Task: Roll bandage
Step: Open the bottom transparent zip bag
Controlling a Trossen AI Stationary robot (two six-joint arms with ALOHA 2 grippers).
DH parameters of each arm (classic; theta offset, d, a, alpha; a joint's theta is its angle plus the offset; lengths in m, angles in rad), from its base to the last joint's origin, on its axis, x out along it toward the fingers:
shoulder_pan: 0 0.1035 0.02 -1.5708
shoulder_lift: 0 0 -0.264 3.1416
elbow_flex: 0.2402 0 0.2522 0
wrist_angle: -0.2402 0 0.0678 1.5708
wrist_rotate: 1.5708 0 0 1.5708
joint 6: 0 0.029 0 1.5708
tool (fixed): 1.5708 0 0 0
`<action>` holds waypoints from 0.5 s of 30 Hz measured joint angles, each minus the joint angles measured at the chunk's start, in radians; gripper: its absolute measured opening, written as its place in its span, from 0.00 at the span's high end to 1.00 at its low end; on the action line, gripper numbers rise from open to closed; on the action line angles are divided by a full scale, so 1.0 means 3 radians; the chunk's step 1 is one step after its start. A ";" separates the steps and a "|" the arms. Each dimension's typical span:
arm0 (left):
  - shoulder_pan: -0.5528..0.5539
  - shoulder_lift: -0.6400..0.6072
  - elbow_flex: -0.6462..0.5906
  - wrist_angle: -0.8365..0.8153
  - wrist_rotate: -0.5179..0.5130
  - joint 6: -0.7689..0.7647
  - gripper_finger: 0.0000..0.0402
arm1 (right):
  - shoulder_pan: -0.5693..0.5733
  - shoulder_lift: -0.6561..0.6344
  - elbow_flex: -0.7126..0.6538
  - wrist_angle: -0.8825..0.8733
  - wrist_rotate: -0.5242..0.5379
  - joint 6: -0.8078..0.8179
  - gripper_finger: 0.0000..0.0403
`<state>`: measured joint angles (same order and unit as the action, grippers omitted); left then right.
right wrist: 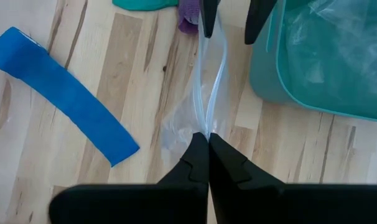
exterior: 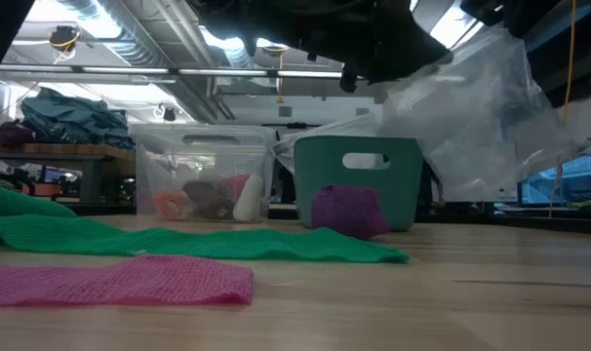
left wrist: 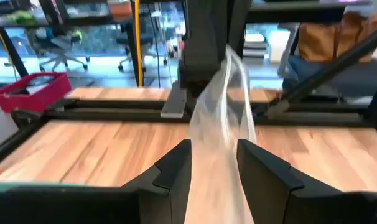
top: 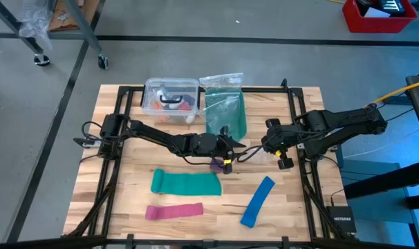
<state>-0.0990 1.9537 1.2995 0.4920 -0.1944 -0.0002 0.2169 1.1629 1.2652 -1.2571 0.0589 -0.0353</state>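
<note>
Surface [top: 126, 166]: you are looking at a wooden slatted top carrying everything.
Teal bin [top: 225, 114]: it is standing at the far middle, and serving as the landmark below.
Clear box [top: 171, 97]: it is sitting just beside the teal bin, holding small items.
Green strip [top: 186, 183]: it is lying flat nearer than the teal bin.
Blue strip [top: 258, 201]: it is lying slantwise, near the green strip.
Pink strip [top: 173, 211]: it is lying nearest of all.
Clear plastic bag [right wrist: 204, 106]: it is stretching between both claws beside the teal bin.
Left claw [left wrist: 214, 163]: it is part open around one end of the bag.
Right claw [right wrist: 208, 144]: it is pressing together on the other end.
Bandage [exterior: 348, 211]: you are seeing a small purple roll resting on the surface, just in front of the teal bin.
</note>
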 joint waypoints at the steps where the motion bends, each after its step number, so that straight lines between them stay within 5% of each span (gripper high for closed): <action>1: 0.0000 0.0000 0.0000 -0.0037 0.0000 -0.0002 0.70 | 0.0000 0.0000 0.0000 0.0000 0.0000 0.0000 1.00; 15: -0.0052 0.0000 0.0000 -0.0546 0.0000 -0.0090 0.74 | 0.0000 0.0000 0.0000 0.0270 -0.0088 -0.0062 1.00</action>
<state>-0.1146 1.9537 1.2995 0.3283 -0.1944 -0.0271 0.2169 1.1629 1.2652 -1.1760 0.0326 -0.0540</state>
